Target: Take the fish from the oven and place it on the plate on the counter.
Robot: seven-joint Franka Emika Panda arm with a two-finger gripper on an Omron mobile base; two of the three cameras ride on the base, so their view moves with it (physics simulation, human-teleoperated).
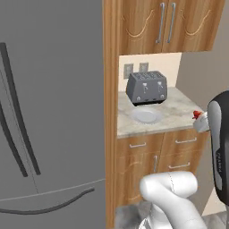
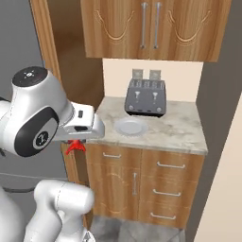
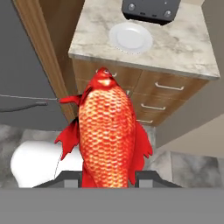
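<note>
Gripper (image 3: 107,177): clamped on the fish (image 3: 108,131), finger tips pressing its flanks near the tail end, head pointing away from the hand.
Fish location: carried in the air in front of the cabinet fronts, below and short of the tabletop (image 2: 184,130) edge; in the right base view its red tail (image 2: 74,147) pokes out under the hand, in the left base view a red scrap (image 1: 197,115) shows at the hand's tip.
Plate (image 2: 130,126): round, pale, bare, on the tabletop just in front of the toaster (image 2: 145,98), near the tabletop's left front corner.
Handling, as I judge it: small and light, stiff-bodied, scaly skin likely slick, so a squeeze across the thick middle of the body would hold better than the thin fins or tail.
Step in hand: fish looks out of the oven already; the carry up and over to the plate is left.
Risk: fish slipping out lengthwise if the hand tilts nose-down.
</note>
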